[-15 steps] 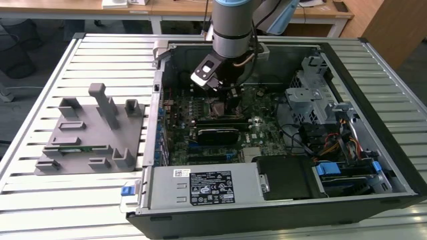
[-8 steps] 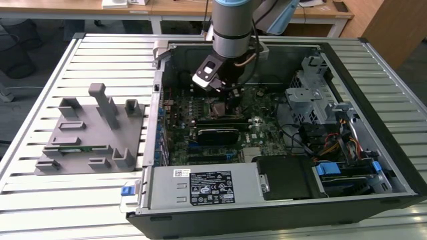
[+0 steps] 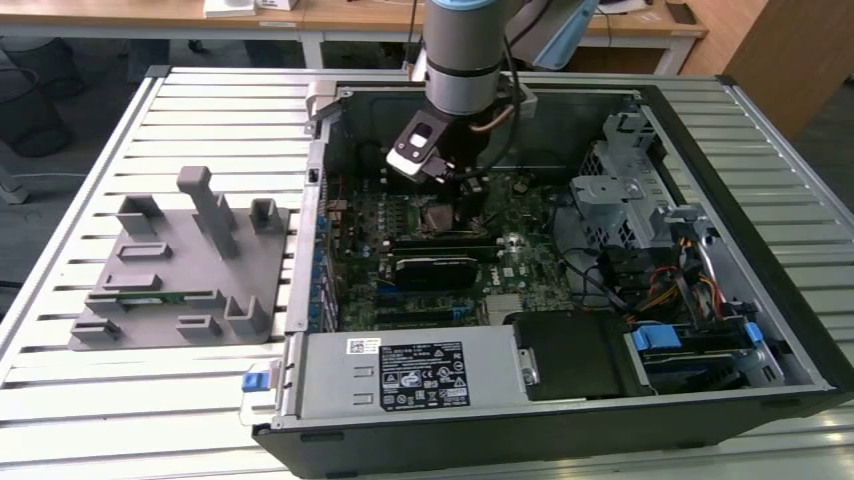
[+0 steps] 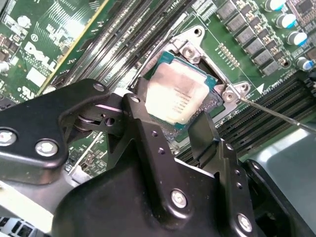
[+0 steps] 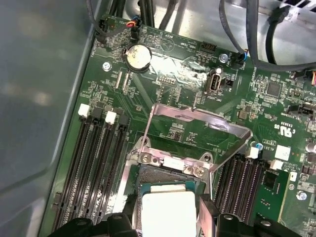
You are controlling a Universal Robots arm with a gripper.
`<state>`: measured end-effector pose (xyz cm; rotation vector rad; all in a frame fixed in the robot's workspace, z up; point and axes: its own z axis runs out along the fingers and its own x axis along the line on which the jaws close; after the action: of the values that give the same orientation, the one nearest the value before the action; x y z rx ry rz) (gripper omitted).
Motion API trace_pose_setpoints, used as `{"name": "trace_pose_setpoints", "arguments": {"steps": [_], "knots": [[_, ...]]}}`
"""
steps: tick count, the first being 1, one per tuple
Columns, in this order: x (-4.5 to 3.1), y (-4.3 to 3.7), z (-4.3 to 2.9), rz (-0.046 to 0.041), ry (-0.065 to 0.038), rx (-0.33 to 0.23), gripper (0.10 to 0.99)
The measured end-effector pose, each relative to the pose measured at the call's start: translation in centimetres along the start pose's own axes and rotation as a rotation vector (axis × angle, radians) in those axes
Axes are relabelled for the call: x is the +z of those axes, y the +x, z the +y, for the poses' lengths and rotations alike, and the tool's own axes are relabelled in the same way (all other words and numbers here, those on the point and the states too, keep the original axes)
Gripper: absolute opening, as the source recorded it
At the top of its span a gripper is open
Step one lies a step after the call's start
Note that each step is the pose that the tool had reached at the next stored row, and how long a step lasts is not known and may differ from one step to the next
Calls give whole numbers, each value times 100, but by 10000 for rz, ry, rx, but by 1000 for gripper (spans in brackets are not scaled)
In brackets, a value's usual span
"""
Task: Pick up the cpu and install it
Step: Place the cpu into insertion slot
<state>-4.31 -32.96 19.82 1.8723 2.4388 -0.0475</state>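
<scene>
The cpu (image 4: pixel 177 96) has a pale, satin metal top, faintly smudged, with a thin green board edge. The gripper (image 4: pixel 170 116) is smooth matt black, studded with bright metal screw heads. The motherboard (image 5: pixel 138 94) is glossy green laminate, its socket frame (image 5: pixel 173 160) bare shiny metal and its coin cell (image 5: pixel 138 58) polished metal. In the exterior view the table (image 3: pixel 80 390) is pale ribbed metal, the grey fixture (image 3: pixel 174 300) dull matt plastic, and the computer case (image 3: pixel 534 440) grey sheet metal inside with a matt black shell.
</scene>
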Motion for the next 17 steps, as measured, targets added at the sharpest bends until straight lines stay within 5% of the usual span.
{"name": "trace_pose_setpoints", "arguments": {"steps": [13, 17], "knots": [[30, 3, -2, 6, -29, -393, 604], [31, 3, -2, 6, -29, -393, 518]]}}
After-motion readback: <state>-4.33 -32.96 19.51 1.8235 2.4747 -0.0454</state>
